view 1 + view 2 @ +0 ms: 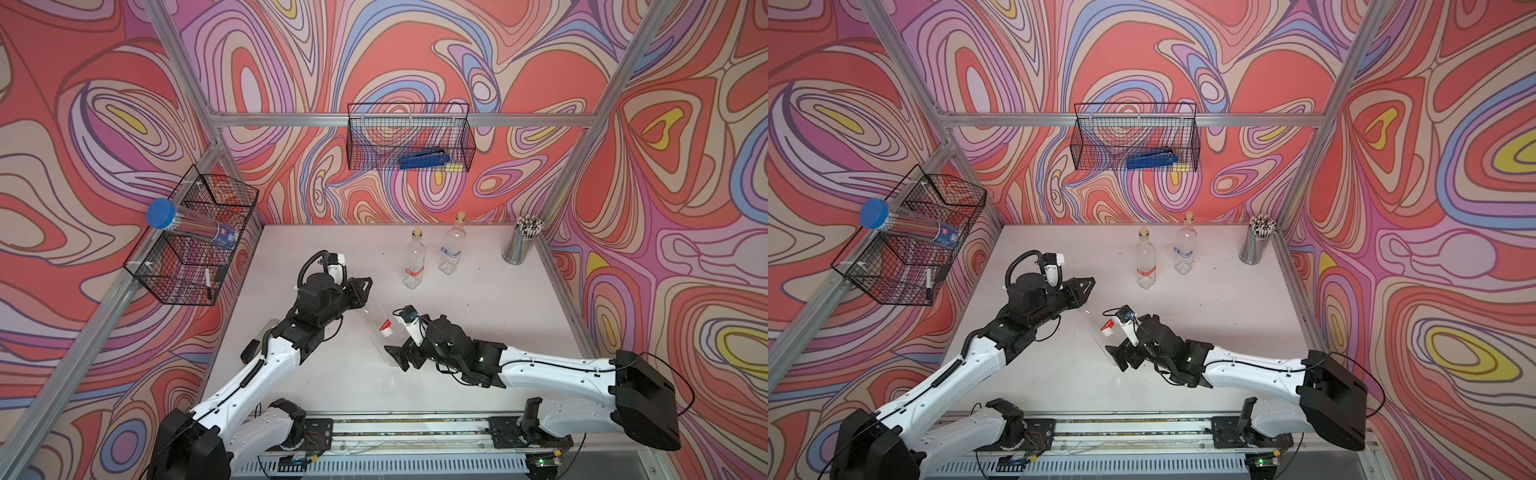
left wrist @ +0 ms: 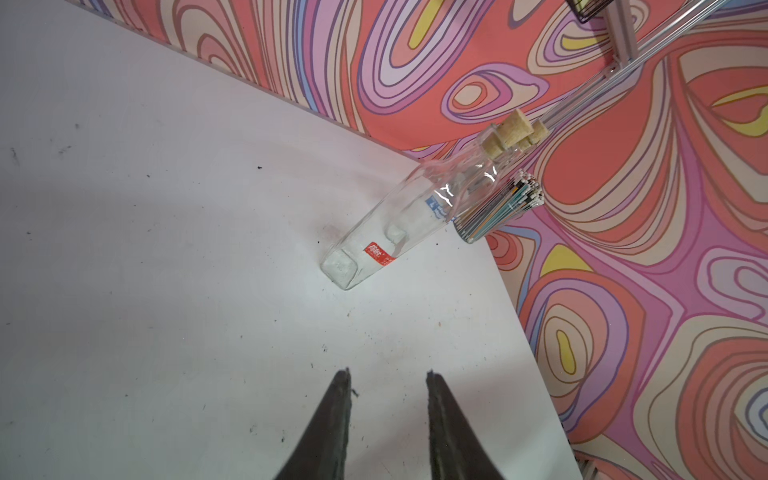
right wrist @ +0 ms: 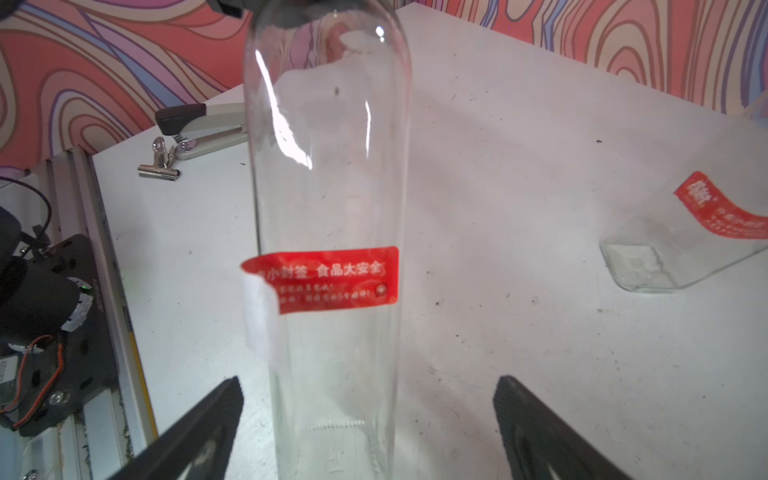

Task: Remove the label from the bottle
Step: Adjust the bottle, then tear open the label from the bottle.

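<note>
Bottle: a clear glass bottle (image 1: 379, 338) sits slanted between the two arms, near the middle of the white bench (image 1: 478, 332). Its neck end points toward the left arm and its square base toward the right arm. I cannot tell whether the base touches the bench.
Label: a red label (image 3: 332, 278) with white print lies across the lower half of the glass. One end is peeled up and curls away, showing its white back, while the rest lies flat.
Left claw: the left claw (image 2: 388, 376) is pressed onto the bottle's neck end, going by both top views and the right wrist view. The left wrist view shows only two dark tips with bare bench between them, and the grip itself is out of that picture.
Right claw: the right claw (image 3: 369, 382) is spread wide, with one finger on each side of the bottle's lower body and both clear of the glass.
Back of bench: a red-labelled corked bottle (image 1: 414, 262) and a blue-labelled corked bottle (image 1: 452, 249) stand upright, near each other. A pencil cup (image 1: 521, 243) stands in the far right corner.
By the left arm: a stapler (image 3: 203, 124) and a binder clip (image 3: 160, 162) lie close together.
Walls: a side wire basket (image 1: 166, 286) holds a blue-capped tube (image 1: 195, 228), and a back wire basket (image 1: 365, 137) holds a blue object (image 1: 424, 160).
</note>
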